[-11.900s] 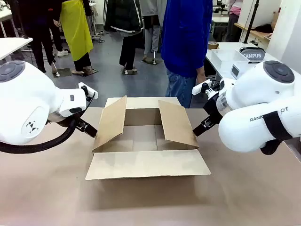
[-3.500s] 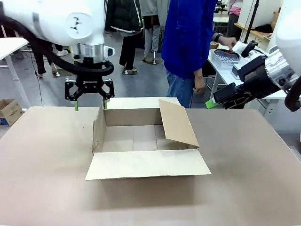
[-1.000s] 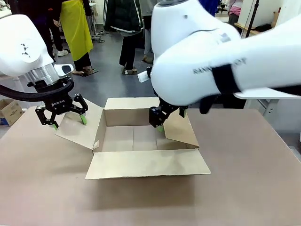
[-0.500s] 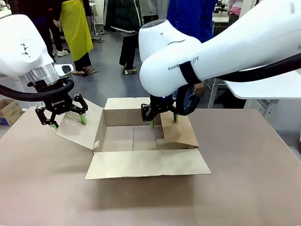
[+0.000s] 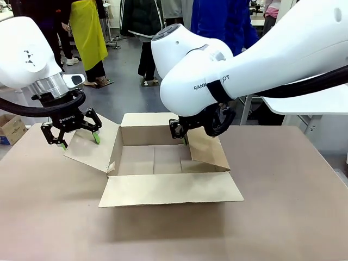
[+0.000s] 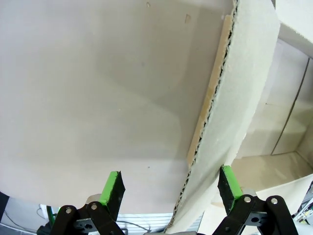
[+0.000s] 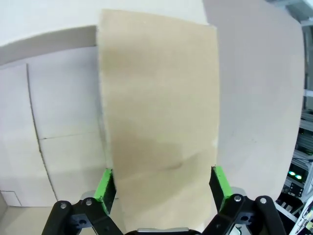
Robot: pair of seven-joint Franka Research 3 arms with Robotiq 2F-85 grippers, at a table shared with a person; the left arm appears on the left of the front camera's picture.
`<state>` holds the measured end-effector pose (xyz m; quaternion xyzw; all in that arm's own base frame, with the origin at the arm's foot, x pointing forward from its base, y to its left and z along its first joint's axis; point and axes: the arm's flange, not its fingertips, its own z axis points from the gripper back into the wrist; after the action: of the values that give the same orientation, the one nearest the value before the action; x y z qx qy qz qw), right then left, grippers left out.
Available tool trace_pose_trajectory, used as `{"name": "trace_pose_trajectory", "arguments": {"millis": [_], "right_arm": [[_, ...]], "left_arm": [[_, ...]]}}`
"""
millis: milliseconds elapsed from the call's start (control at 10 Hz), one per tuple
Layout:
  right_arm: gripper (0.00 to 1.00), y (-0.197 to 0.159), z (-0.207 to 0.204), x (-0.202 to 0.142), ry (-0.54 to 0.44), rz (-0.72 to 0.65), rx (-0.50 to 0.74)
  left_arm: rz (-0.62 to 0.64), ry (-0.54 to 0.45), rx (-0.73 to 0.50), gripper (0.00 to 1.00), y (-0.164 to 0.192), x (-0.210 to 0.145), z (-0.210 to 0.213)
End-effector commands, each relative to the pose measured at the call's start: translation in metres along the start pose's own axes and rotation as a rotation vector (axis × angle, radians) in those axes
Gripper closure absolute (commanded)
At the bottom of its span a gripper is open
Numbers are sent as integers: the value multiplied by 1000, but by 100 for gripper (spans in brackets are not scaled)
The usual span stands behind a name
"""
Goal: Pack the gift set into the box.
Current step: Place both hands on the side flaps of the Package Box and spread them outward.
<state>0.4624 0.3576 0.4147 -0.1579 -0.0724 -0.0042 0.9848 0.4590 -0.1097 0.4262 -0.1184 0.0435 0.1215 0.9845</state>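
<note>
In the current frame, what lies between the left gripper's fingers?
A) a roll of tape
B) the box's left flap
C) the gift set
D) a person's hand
B: in the left wrist view the corrugated edge of the left flap of the box runs up between the green pads of the left gripper, whose jaws stand open around it.

I log: tan table (image 5: 293, 217), lower frame; small printed carton (image 5: 10, 128), left edge, on grey floor (image 5: 125, 92); person in blue top (image 5: 225, 22), upper centre; yellow garment (image 5: 87, 30), upper left; white tabletop (image 5: 304, 104), right edge.
</note>
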Motion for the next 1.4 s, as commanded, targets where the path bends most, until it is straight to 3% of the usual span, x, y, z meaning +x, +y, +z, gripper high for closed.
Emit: {"name": "trace_pose_trajectory", "arguments": {"millis": [0, 400, 900, 1000, 1100, 1300], "right_arm": [[0, -18, 6, -5, -36, -71, -53], [0, -96, 26, -24, -109, -201, -7], [0, -194, -41, -44, -63, -359, 247], [0, -199, -58, -47, -65, -376, 284], [0, -181, -28, -32, -57, -371, 173], [0, -181, -28, -32, -57, -371, 173]], "left_arm": [[12, -9, 13, 0, 0, -1, 3], [12, -9, 13, 0, 0, -1, 3], [12, -9, 13, 0, 0, -1, 3], [12, -9, 13, 0, 0, -1, 3], [12, -9, 13, 0, 0, -1, 3], [12, -9, 13, 0, 0, -1, 3]]}}
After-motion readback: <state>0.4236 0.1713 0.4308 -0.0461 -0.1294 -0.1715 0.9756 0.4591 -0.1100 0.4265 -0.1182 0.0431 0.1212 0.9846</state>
